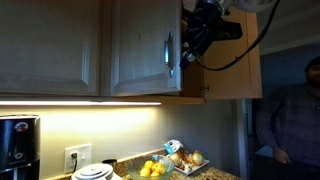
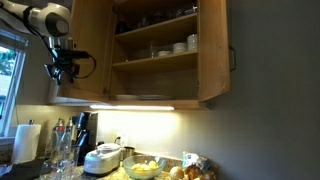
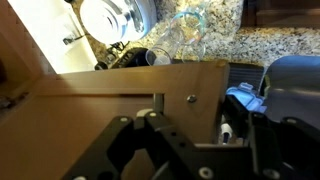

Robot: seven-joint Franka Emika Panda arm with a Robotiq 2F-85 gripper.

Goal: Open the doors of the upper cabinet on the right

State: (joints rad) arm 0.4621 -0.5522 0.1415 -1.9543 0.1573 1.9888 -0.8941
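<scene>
The upper cabinet (image 2: pixel 155 62) hung above the worktop (image 3: pixel 225 40) with one door (image 2: pixel 212 50) swung wide, baring shelves of white cups and dishes. The gripper (image 1: pixel 188 50) hovered at the edge of the second door (image 1: pixel 140 45), just beside its silver bar handle (image 1: pixel 168 50). Whether it was clenched or released could not be told.

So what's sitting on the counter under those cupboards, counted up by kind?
Black coffee maker: 1
Paper towel roll: 1
White round cooker: 1
Bowl of yellow fruit: 1
Bag of brownish produce: 1
Total: 5 clear ones; the glassware beside the roll is too blurred to count.
</scene>
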